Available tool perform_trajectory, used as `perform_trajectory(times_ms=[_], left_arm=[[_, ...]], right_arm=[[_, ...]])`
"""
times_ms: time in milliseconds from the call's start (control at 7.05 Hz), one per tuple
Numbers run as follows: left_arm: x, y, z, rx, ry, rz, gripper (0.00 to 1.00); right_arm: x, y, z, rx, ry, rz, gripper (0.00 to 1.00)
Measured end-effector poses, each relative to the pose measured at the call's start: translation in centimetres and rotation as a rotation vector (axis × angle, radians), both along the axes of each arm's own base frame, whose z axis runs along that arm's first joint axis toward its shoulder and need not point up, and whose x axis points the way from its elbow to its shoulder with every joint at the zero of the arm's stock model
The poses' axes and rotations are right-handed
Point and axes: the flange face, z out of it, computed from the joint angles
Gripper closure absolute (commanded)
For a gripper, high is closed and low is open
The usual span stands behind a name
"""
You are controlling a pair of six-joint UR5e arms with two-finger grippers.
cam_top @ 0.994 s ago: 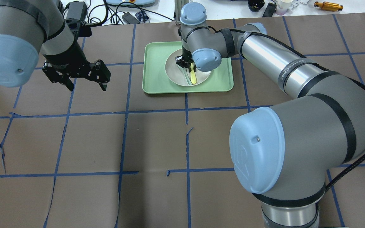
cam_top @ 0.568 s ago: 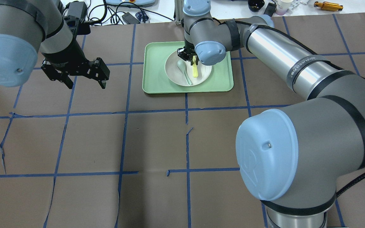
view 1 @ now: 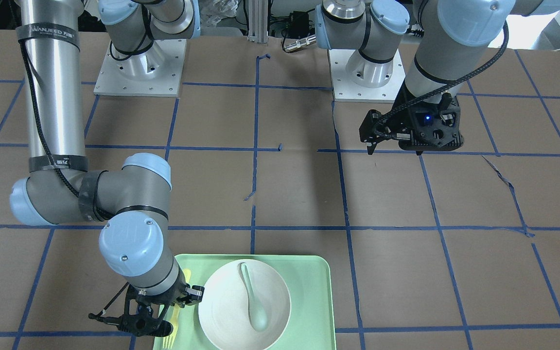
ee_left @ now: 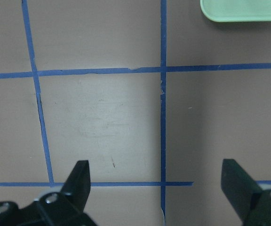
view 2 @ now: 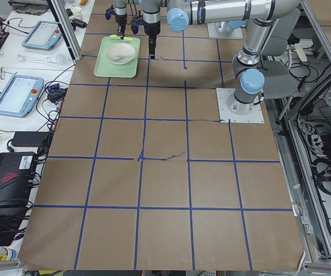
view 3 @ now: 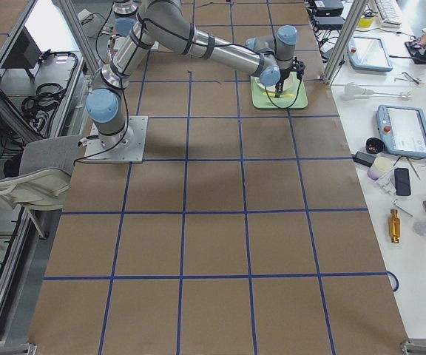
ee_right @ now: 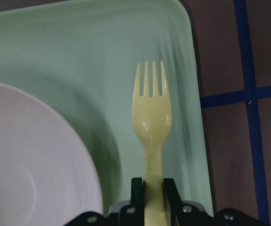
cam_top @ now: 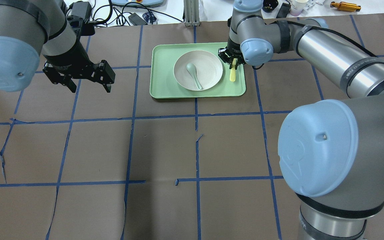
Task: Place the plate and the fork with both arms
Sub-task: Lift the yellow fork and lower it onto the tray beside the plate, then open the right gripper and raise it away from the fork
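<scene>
The off-white plate point(cam_top: 210, 68) sits in the light-green tray point(cam_top: 162, 70) and also shows in the front view point(view 1: 221, 301) and the right wrist view point(ee_right: 32, 155). My right gripper point(cam_top: 232, 60) is shut on the handle of the yellow fork point(cam_top: 232, 76). It holds the fork low over the tray's bare strip to the right of the plate, tines pointing away from the gripper point(ee_right: 152, 186). The fork point(ee_right: 152, 117) is beside the plate, not on it. I cannot tell whether it touches the tray. My left gripper point(cam_top: 90, 89) is open and empty over the brown table, left of the tray.
A pale grey-green spoon point(cam_top: 194, 74) lies in the plate. The tray's corner point(ee_left: 241, 12) shows at the top right of the left wrist view. Blue tape lines cross the brown paper. Cables and devices lie beyond the table's far edge point(cam_top: 128, 15).
My right gripper has carried the fork from over the plate to the right, to the tray's strip beside the plate. The left gripper has hardly moved.
</scene>
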Motion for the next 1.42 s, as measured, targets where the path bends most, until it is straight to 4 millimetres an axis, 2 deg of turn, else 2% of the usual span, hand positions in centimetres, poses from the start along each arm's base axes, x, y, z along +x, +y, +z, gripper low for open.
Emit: perform_trajectory(times_ms=[568, 852, 1135, 1277, 1419], left_arm=[[0.4, -0.4, 0.4, -0.016, 0.006, -0.066, 0.00], [0.6, -1.0, 1.3, -0.035, 0.034, -0.064, 0.00], [1.0, -1.1, 1.3, -0.032, 0.050, -0.054, 0.00], [1.0, -1.0, 1.1, -0.028, 0.053, -0.054, 0.00], [0.9, -1.0, 1.0, -0.025, 0.051, -0.055, 0.00]], right_arm=[[-0.2, -0.1, -1.7, -0.031, -0.051, 0.042, 0.98], [-0.3, -0.1, -2.0, -0.039, -0.043, 0.071, 0.09], [-0.4, 0.1, -2.2, -0.033, -0.034, 0.071, 0.05], [-0.5, 0.3, -1.8, -0.032, -0.027, 0.066, 0.05], [-0.8, 1.0, -0.3, -0.026, 0.002, 0.064, 0.05]])
